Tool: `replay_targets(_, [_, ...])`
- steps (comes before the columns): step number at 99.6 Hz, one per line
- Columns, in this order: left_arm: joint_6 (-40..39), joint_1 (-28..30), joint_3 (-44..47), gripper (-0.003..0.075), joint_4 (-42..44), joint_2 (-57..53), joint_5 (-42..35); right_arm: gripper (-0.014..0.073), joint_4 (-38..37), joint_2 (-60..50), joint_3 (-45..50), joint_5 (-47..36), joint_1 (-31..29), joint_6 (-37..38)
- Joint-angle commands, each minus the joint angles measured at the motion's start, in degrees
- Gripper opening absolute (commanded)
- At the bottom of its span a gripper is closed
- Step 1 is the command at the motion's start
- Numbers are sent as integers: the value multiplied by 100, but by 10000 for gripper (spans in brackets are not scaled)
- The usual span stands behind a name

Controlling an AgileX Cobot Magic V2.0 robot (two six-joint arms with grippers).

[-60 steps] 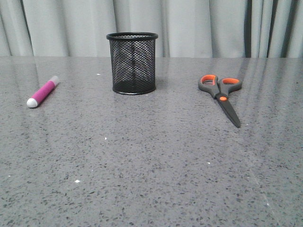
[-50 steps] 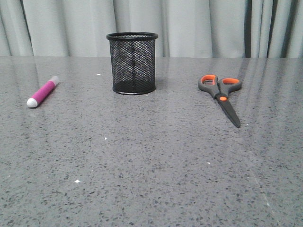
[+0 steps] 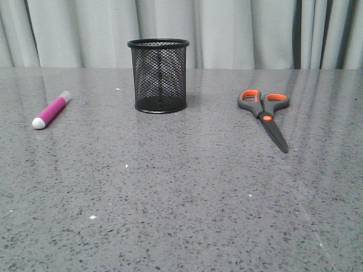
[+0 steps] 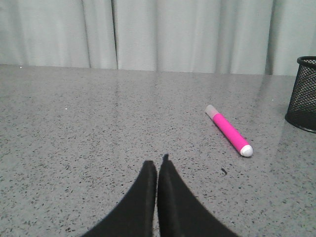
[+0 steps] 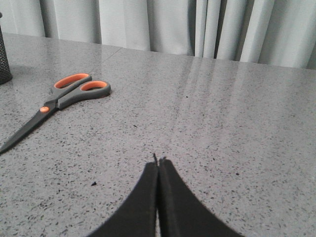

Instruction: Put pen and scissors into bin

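Observation:
The pink pen [image 3: 51, 110] lies flat on the grey table at the far left. It also shows in the left wrist view [image 4: 228, 130]. The black mesh bin [image 3: 158, 75] stands upright at the back middle, and its edge shows in the left wrist view [image 4: 302, 94]. The scissors [image 3: 265, 113] lie closed at the right with handles away from me. They also show in the right wrist view [image 5: 55, 102]. My left gripper [image 4: 157, 164] is shut and empty, short of the pen. My right gripper [image 5: 158, 163] is shut and empty, apart from the scissors. Neither arm shows in the front view.
A grey speckled table [image 3: 181, 192] spans the view. Pale curtains [image 3: 227, 28] hang behind its far edge. A sliver of the bin shows at the edge of the right wrist view [image 5: 4, 64].

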Motion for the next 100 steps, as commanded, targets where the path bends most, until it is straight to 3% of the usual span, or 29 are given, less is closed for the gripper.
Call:
replay_targets(1, [-62,19,133,-21,-44,-147,-423,-57,-69,-94,108,-412,-33,-23])
replay_targets(66, [-62,19,133,-21,-44,-147,-435,-57,-69,-94,108,-412,-33,-23])
replay_targets(100, [-62,19,133,-21,-193,-147,-470,-57,637,-94,108,-506,-33,-14])
